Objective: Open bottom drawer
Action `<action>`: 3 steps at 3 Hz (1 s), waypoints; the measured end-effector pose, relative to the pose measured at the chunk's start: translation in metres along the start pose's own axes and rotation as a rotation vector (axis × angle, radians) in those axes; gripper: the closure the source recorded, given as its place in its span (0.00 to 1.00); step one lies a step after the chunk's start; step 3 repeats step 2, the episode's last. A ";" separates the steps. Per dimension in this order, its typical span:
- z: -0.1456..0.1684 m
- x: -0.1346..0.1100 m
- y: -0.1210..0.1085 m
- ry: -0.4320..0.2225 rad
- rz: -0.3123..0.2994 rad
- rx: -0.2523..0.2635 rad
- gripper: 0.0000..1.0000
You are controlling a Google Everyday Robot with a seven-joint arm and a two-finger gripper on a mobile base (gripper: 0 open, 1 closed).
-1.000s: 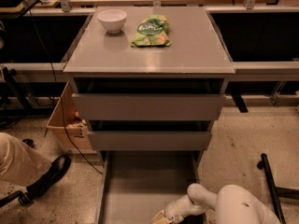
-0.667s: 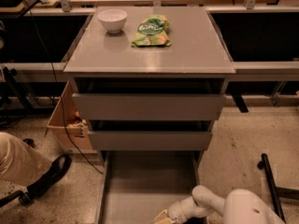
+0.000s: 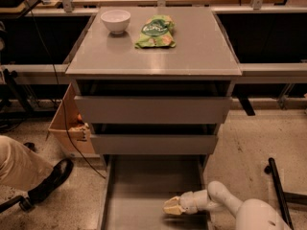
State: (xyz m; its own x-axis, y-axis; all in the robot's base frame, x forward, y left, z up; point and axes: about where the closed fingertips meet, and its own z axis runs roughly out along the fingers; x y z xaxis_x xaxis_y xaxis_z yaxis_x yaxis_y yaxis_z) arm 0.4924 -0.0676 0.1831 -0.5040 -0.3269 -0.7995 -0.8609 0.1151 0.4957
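Observation:
The bottom drawer [image 3: 144,186] of the grey cabinet is pulled far out toward me. Its shallow grey tray is bare inside and runs to the bottom edge of the view; its front panel is out of view. My gripper [image 3: 169,206] reaches in from the lower right on a white arm. Its pale fingertips point left over the right side of the tray, near the tray's right wall. The two drawers above, the upper one [image 3: 153,109] and the middle one [image 3: 153,143], stand closed.
On the cabinet top [image 3: 201,51] sit a white bowl [image 3: 115,20] and a green snack bag [image 3: 156,31]. A cardboard box [image 3: 69,128] stands left of the cabinet. A person's leg and black shoe [image 3: 48,181] are at lower left. A black chair base [image 3: 278,190] lies at right.
The gripper and arm have moved slightly up in the view, away from the bottom edge. The drawer looks pulled out no further.

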 end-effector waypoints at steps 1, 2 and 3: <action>-0.031 -0.026 -0.020 -0.046 -0.048 0.072 1.00; -0.036 -0.030 -0.023 -0.051 -0.054 0.082 0.77; -0.036 -0.030 -0.023 -0.051 -0.054 0.082 0.77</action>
